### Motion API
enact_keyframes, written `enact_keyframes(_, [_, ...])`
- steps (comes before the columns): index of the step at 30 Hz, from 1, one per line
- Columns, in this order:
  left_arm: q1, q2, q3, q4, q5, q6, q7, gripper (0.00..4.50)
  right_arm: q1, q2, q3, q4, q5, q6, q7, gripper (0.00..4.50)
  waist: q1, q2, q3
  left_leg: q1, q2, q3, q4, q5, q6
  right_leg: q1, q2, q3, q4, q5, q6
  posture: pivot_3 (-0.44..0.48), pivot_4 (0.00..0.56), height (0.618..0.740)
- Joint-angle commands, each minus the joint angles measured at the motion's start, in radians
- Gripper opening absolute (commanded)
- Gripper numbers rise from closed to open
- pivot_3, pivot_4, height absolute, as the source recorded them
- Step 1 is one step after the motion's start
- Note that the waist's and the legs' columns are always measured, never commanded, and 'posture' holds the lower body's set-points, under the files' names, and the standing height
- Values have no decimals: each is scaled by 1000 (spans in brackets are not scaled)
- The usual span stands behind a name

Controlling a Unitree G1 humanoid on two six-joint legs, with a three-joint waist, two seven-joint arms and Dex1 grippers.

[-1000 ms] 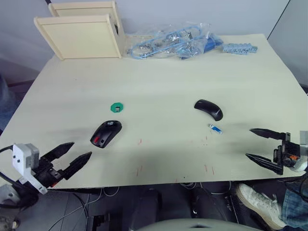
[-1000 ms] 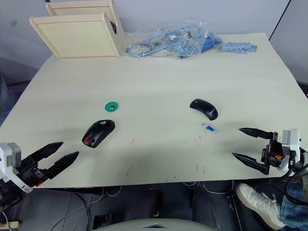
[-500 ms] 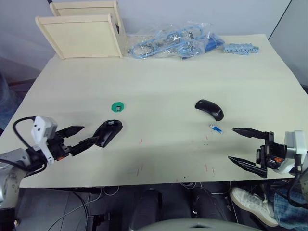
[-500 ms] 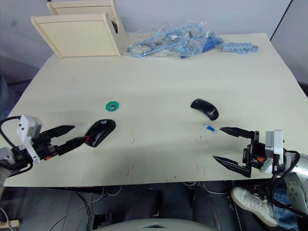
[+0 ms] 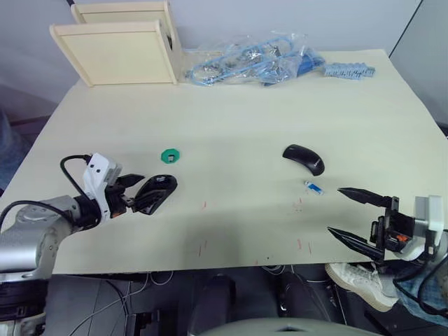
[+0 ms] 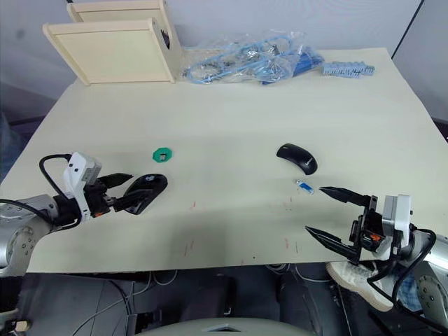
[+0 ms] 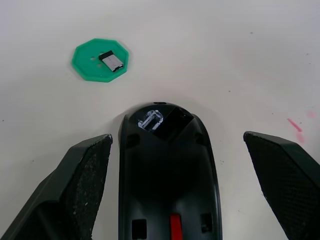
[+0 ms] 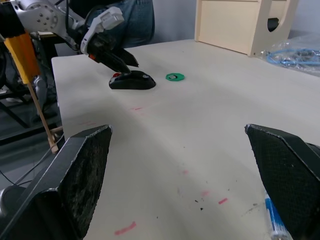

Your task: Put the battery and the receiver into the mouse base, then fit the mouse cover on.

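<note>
The mouse base (image 5: 158, 192), black with a red patch, lies at the front left of the table. My left gripper (image 5: 139, 190) is open, with a finger on each side of the base's near end; the left wrist view shows the base (image 7: 165, 170) between the fingers (image 7: 82, 185). The receiver (image 7: 111, 60) sits on a green octagonal disc (image 5: 171, 155) just beyond the base. The mouse cover (image 5: 304, 158) lies right of centre, and the blue-and-white battery (image 5: 313, 187) is just in front of it. My right gripper (image 5: 334, 210) hangs open, near the table's front edge, right of the battery.
One wooden box stands at the back left. A clear bag of blue cables (image 5: 245, 61) and a blue strip of parts (image 5: 348, 70) lie along the back edge. A person's shoe (image 5: 360, 283) shows below the front right edge.
My left gripper has moved in from the front left edge and now straddles the mouse base. My right gripper has shifted left, closer to the battery, staying open.
</note>
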Motion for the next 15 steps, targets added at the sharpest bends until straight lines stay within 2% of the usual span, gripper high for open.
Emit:
enact_keyframes(1, [-5, 18, -2, -12, 26, 1, 4, 4477, 3, 3, -10, -36, 9, -8, -12, 4500, 0, 0, 0, 0, 0, 0, 0, 0, 0, 0, 0, 0, 0, 0, 0, 0, 150, 740])
enact_keyframes(15, [-34, 23, -47, 59, 114, -52, -16, 4477, -14, 15, 13, -12, -9, -21, -18, 4500, 0, 0, 0, 0, 0, 0, 0, 0, 0, 0, 0, 0, 0, 0, 0, 0, 150, 740])
